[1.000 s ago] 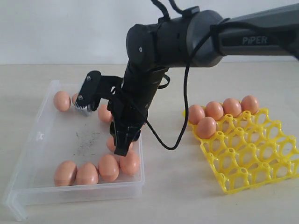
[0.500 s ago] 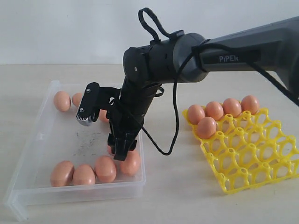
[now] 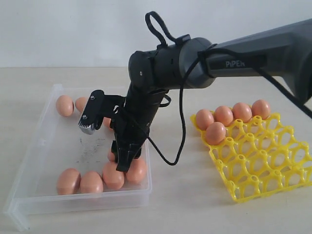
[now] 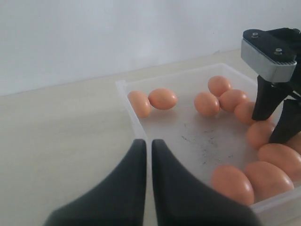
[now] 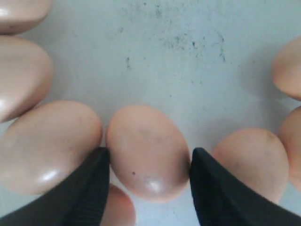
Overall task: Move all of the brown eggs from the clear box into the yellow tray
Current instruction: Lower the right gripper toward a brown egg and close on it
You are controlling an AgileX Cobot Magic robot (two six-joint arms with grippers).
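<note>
With the right gripper (image 5: 148, 154) open, holding nothing, astride one smooth orange-brown egg (image 5: 146, 141) on the floor of the shallow clear plastic box (image 3: 73, 202), hemmed by neighbouring eggs (image 5: 49, 141), we judged a gentle, centred squeeze and straight lift safest toward the bright yellow lattice tray (image 3: 263, 165).

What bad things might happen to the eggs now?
1. The right pincer straddles one brown egg with neighbouring eggs pressed close, so a finger might shove or pinch a neighbour.
2. Squeezing too hard could crack the egg. Squeezing too softly, it could slip out on the way to the yellow tray.
</note>
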